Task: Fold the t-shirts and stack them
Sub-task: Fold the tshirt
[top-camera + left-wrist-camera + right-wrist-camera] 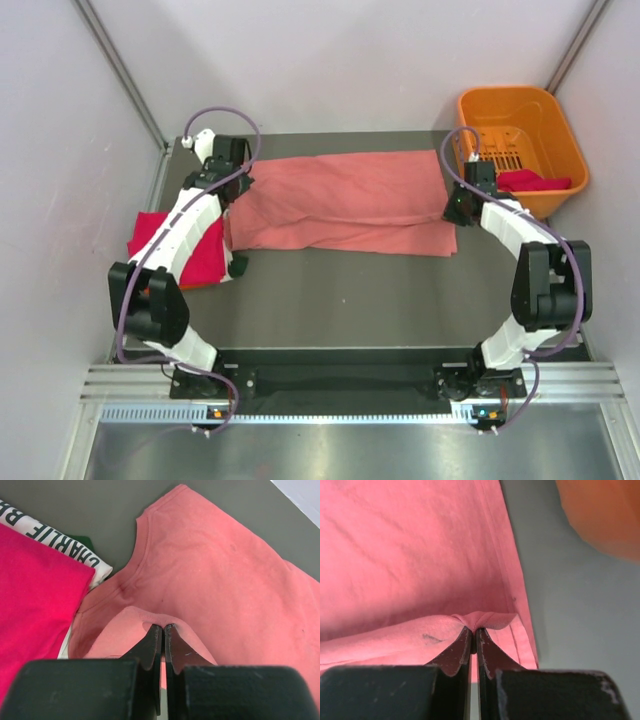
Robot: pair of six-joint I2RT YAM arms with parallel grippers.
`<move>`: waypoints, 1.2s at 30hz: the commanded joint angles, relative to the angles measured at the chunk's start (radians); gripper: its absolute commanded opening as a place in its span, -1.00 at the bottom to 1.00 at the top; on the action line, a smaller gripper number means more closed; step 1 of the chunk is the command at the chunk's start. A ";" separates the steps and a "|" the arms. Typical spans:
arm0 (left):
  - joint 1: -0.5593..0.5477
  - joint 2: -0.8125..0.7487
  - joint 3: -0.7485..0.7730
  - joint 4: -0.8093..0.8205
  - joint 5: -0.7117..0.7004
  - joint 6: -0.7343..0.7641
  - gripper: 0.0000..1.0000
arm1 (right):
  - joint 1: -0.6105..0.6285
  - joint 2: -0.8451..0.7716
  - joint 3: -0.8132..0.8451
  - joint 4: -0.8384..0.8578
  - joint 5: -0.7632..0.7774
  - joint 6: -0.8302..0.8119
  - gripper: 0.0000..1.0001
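The large salmon-pink t-shirt [345, 200] lies spread across the middle of the table. My left gripper [234, 192] is shut on a pinch of its left end near the collar; in the left wrist view [163, 626] the jaws are closed on a fold of the pink cloth [215, 570]. My right gripper [457, 208] is shut on its right edge; in the right wrist view [474, 629] the jaws pinch a fold by the hem [410, 555]. A folded magenta-red shirt [180, 245] lies at the left on a white lettered shirt [60, 542] and a dark green one [82, 541].
An orange plastic basket [520, 110] stands at the back right, close to my right gripper, with a magenta-red cloth [530, 182] inside. Grey walls close in both sides and the back. The near half of the dark table [350, 300] shows bare surface.
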 commanded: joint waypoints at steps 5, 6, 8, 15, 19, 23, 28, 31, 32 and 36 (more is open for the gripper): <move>0.022 0.087 0.082 0.085 -0.027 0.001 -1.00 | 0.023 0.055 0.083 0.059 0.053 0.013 -0.97; 0.025 0.100 0.086 0.092 -0.021 0.000 -1.00 | 0.025 0.061 0.098 0.060 0.054 0.015 -0.97; 0.028 0.113 0.094 0.108 -0.017 -0.006 -1.00 | 0.026 0.072 0.114 0.059 0.059 0.016 -0.98; 0.039 0.179 0.169 0.125 -0.002 -0.003 -1.00 | 0.026 0.105 0.173 0.041 0.077 0.012 -0.98; 0.051 0.229 0.183 0.185 0.054 -0.010 -1.00 | 0.028 0.127 0.192 0.050 0.079 0.019 -0.91; 0.087 0.283 0.169 0.285 0.152 -0.029 -1.00 | 0.031 0.132 0.198 0.086 0.080 0.039 -0.19; 0.114 0.322 0.218 0.271 0.223 0.001 0.39 | 0.055 0.009 0.060 0.198 0.122 0.064 0.31; 0.113 0.236 0.129 0.346 0.243 0.020 0.53 | 0.057 -0.117 -0.090 0.300 0.117 0.108 0.32; 0.113 0.213 0.106 0.358 0.246 0.024 0.54 | 0.058 -0.172 -0.127 0.323 0.114 0.129 0.32; 0.113 0.101 0.039 0.340 0.253 0.041 0.56 | 0.069 -0.264 -0.259 0.366 0.114 0.171 0.32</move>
